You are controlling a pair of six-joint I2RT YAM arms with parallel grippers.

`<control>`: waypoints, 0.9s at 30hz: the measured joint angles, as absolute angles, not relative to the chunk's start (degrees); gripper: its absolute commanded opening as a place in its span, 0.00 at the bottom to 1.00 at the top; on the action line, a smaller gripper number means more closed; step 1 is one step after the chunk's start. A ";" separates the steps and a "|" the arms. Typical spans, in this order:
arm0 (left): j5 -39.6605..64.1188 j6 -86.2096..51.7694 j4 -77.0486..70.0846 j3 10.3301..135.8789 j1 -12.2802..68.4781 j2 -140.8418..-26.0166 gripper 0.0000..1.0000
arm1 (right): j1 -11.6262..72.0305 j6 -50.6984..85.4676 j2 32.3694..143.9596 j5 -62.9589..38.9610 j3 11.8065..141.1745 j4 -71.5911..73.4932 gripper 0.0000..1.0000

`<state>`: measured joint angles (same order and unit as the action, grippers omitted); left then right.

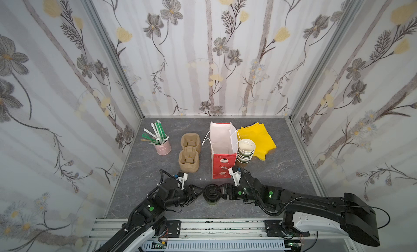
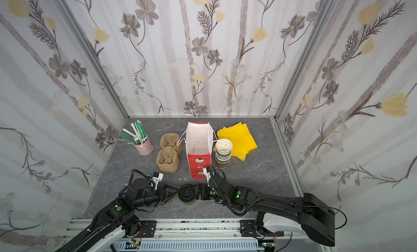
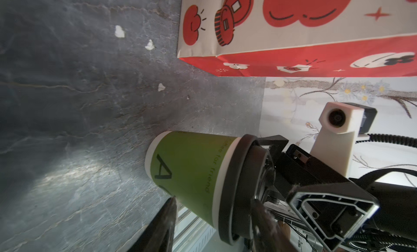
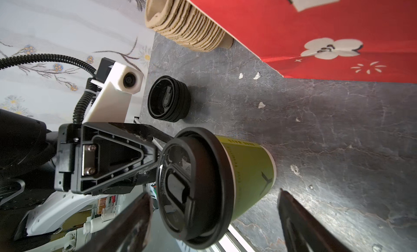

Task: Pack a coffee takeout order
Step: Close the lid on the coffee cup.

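Note:
A green paper cup (image 1: 211, 200) with a black lid (image 1: 211, 192) stands at the table's front middle, between my two grippers. My left gripper (image 3: 215, 200) is close to it on the left. Its fingers are open, and neither lies across the lid (image 3: 243, 183). A clamp does not show. My right gripper (image 4: 214, 192) is wide open, with gaps on both sides of the cup (image 4: 246, 169). The red bag (image 1: 222, 165) stands open just behind. Tan carriers (image 1: 189, 159), yellow napkins (image 1: 259, 138) and green straws (image 1: 155, 132) sit further back.
A pink pail (image 1: 163, 148) holds the straws at the back left. A stack of lidless cups (image 1: 245, 152) stands against the bag's right side. Spare black lids (image 4: 168, 102) are stacked beside the left arm. White crumbs (image 3: 119, 31) lie on the grey tabletop (image 1: 282, 172).

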<state>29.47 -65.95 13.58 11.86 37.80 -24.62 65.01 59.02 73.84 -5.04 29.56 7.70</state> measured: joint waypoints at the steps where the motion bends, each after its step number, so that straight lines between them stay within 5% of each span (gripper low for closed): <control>1: 30.02 -65.91 14.26 11.86 37.80 -24.23 0.53 | 64.88 58.83 74.32 -5.74 29.80 7.84 0.87; 21: 39.48 -60.07 16.49 13.43 38.50 -28.80 0.50 | 63.61 58.02 78.37 -10.15 28.51 12.21 0.83; 27: 39.29 -58.67 16.29 14.13 39.03 -32.14 0.42 | 63.61 58.04 78.39 -10.15 28.36 12.78 0.81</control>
<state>39.29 -58.67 16.29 14.13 39.03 -32.14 63.61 58.04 78.39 -10.15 28.36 12.78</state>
